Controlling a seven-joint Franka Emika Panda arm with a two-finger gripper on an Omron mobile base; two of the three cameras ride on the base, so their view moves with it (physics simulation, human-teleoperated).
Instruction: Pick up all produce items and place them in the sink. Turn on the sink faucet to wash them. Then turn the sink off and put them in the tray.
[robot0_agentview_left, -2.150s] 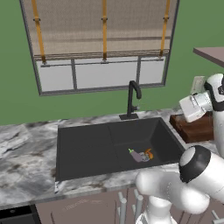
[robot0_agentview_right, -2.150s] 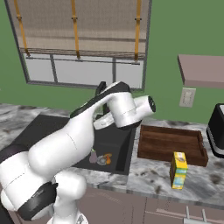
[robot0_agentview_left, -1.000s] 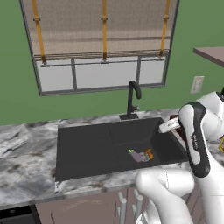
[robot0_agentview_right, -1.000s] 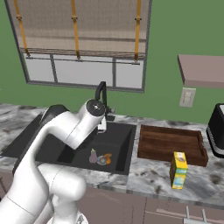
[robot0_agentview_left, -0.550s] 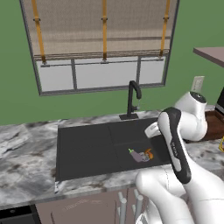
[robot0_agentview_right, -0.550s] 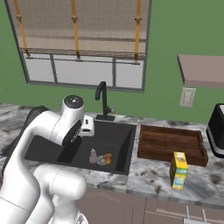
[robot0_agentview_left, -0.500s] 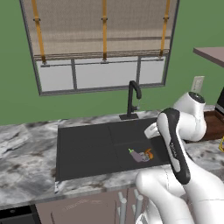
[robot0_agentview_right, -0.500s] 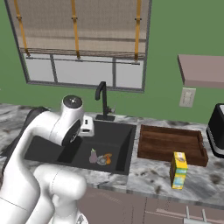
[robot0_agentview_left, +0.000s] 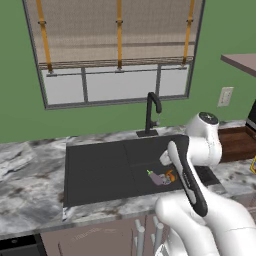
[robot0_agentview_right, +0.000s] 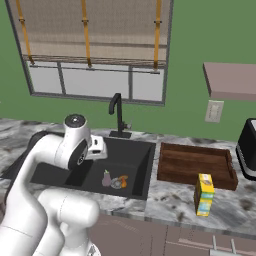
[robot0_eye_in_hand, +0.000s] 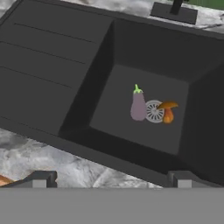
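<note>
Nearest to you, the gripper (robot0_eye_in_hand: 111, 179) hangs over the front edge of the sink (robot0_eye_in_hand: 52, 57), and its two dark fingertips (robot0_eye_in_hand: 41, 178) stand wide apart at the bottom of the hand view with nothing between them, so the jaws are open and empty. About two seconds ago the hand was higher up and farther to the right, still on the sink's side of the counter; since then the arm has swung left and folded in, and in the last half second it has settled above the basin looking down into it.

Just past the fingertips, in the deep well, lie both produce items: the purple eggplant (robot0_eye_in_hand: 138, 105) with its green stem tip, touching the round steel drain (robot0_eye_in_hand: 154, 111), and the orange mushroom (robot0_eye_in_hand: 168, 111) on the drain's other side. They have not shifted while the arm moved. You can read this as the washing stage being over or near it, with the arm now lining up for a pickup; the eggplant looks the easier first grasp.

Farther back stands the black faucet (robot0_agentview_right: 117, 114) on its square base; whether water runs cannot be told. Off to the right, the brown wooden tray (robot0_agentview_right: 196, 166) sits on the counter, with a yellow carton (robot0_agentview_right: 203, 195) in front of it.
</note>
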